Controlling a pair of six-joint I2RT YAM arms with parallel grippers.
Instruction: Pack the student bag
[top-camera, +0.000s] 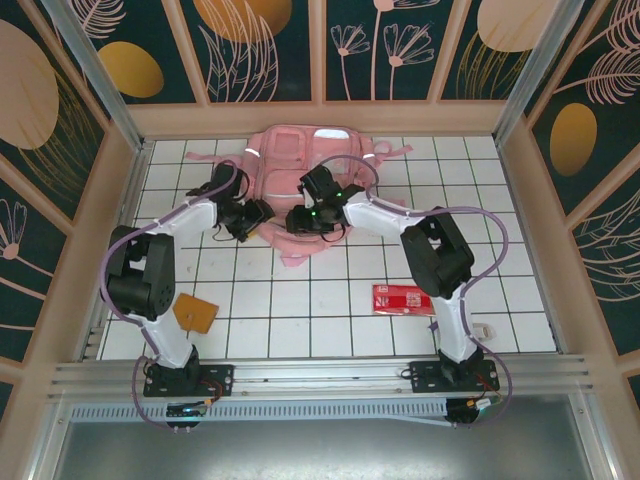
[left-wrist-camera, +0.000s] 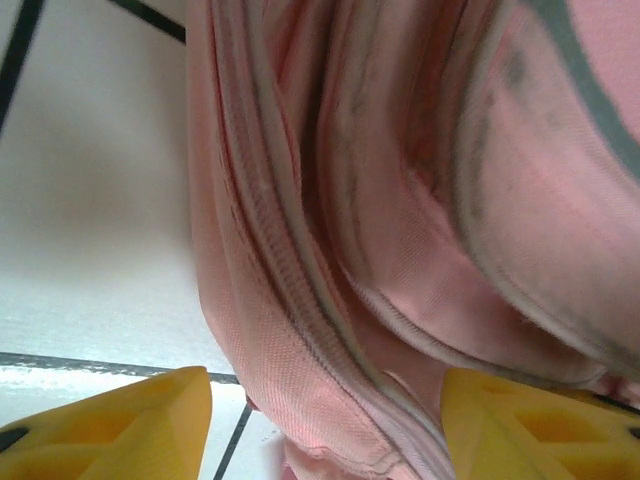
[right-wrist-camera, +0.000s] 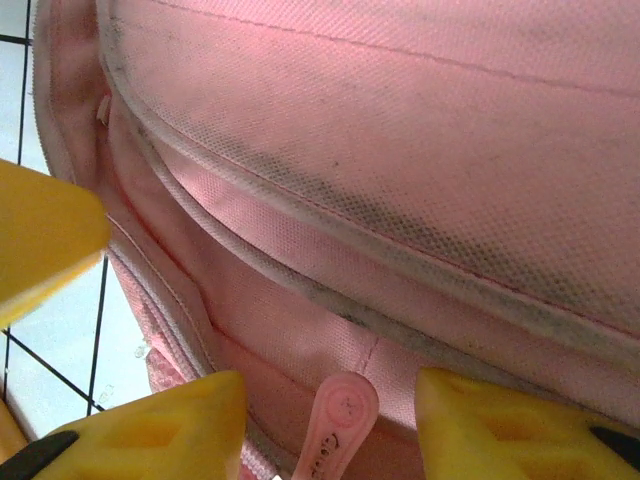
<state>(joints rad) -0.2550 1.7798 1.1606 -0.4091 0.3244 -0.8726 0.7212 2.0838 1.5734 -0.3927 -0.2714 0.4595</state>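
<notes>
Packing at its start: the student bag (top-camera: 300, 160) lies at the far edge of the table (top-camera: 300, 330), your left gripper (top-camera: 250, 220) and right gripper (top-camera: 300, 221) gape empty against it, the right astride a seemingly unopened zip pull (right-wrist-camera: 338, 420), while a red packet (top-camera: 402, 298) and an orange card (top-camera: 196, 312) wait outside.

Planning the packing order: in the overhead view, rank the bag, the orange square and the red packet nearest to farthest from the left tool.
1. The student bag, at the left tool, table's far side.
2. The orange square, near left.
3. The red packet, near right.
</notes>
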